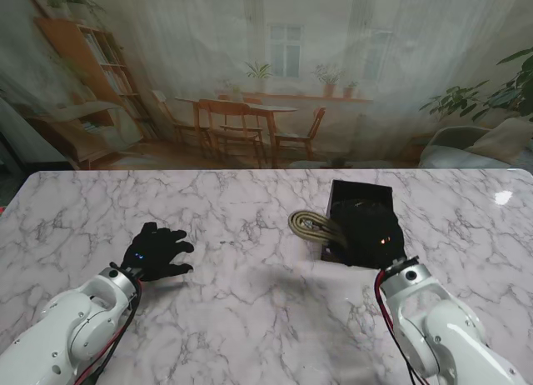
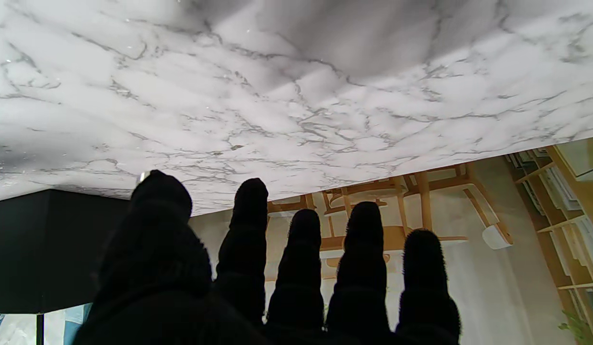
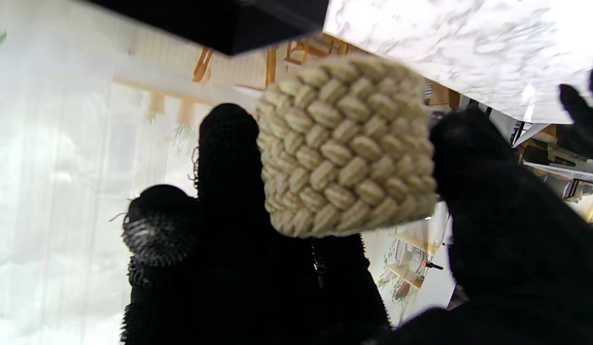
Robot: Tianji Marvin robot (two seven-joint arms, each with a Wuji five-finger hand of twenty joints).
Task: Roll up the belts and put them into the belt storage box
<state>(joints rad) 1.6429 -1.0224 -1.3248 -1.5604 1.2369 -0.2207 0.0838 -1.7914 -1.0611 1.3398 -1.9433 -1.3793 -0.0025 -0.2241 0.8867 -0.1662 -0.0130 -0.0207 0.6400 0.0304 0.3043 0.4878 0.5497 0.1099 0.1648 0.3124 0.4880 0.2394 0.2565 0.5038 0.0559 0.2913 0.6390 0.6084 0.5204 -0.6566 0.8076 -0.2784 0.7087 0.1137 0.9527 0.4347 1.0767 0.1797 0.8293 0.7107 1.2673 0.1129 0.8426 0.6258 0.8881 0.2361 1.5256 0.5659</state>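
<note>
A black belt storage box stands on the marble table, right of centre. A beige braided belt loops out at the box's left side. My right hand, in a black glove, hovers over the near part of the box and is shut on the belt. The right wrist view shows the rolled woven belt pinched between thumb and fingers, with the box's edge beyond. My left hand hovers open above the table at the left, fingers spread, holding nothing.
The marble table spreads wide between the hands. A dark box-like shape shows at the edge of the left wrist view. The far table edge meets a printed room backdrop.
</note>
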